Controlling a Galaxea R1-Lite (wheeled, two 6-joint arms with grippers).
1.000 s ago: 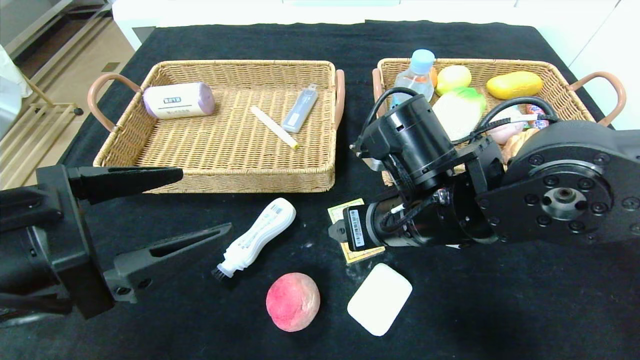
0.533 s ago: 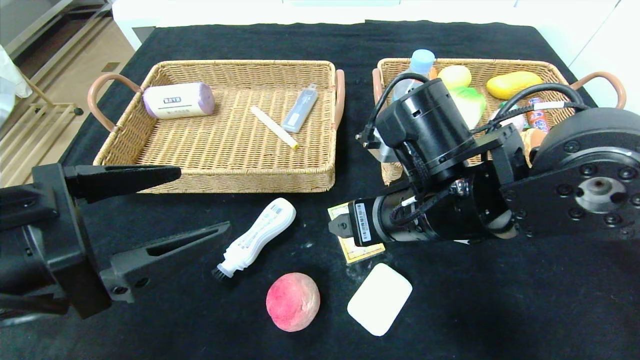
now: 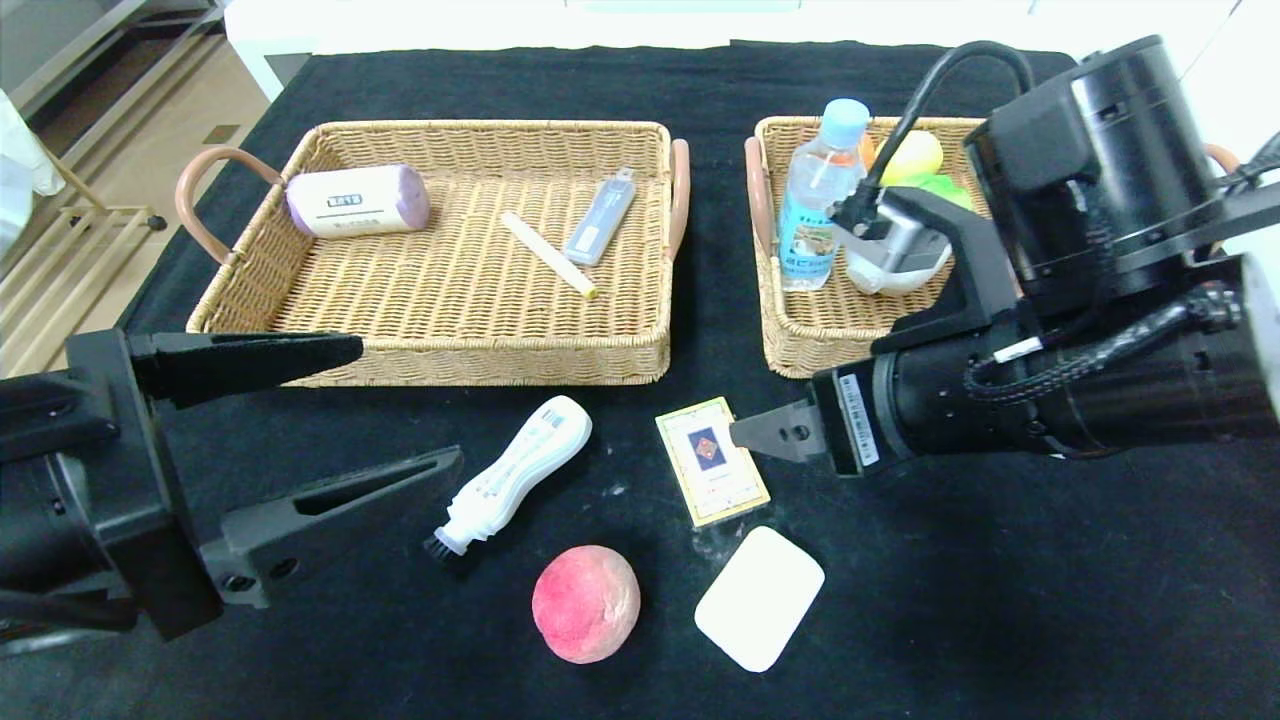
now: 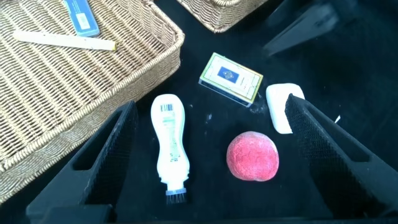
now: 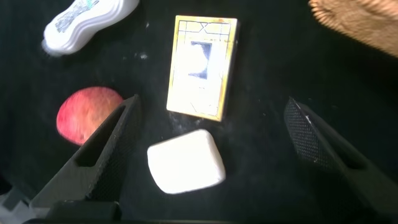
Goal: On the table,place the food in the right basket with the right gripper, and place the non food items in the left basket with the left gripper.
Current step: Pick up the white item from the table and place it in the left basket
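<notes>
On the black table (image 3: 1000,600) lie a red-pink peach (image 3: 585,603), a white bottle with a black brush tip (image 3: 510,472), a gold-edged card box (image 3: 712,460) and a white pad (image 3: 760,610). A water bottle (image 3: 815,215) stands upright in the right basket (image 3: 800,355). My right gripper (image 3: 770,435) hovers open and empty just right of the card box; its wrist view has the card box (image 5: 202,65) and pad (image 5: 185,162) between its fingers. My left gripper (image 3: 410,405) stands open at the near left, over the brush bottle (image 4: 169,146) and peach (image 4: 252,156).
The left basket (image 3: 430,365) holds a white and purple roll (image 3: 357,200), a pale stick (image 3: 548,255) and a grey-blue slim case (image 3: 600,215). A yellow-green fruit (image 3: 910,155) shows in the right basket behind my right arm, which covers most of that basket.
My right arm has risen and drawn back to the right, uncovering the card box and the water bottle. Its jaws have opened a little wider. The left arm has not moved.
</notes>
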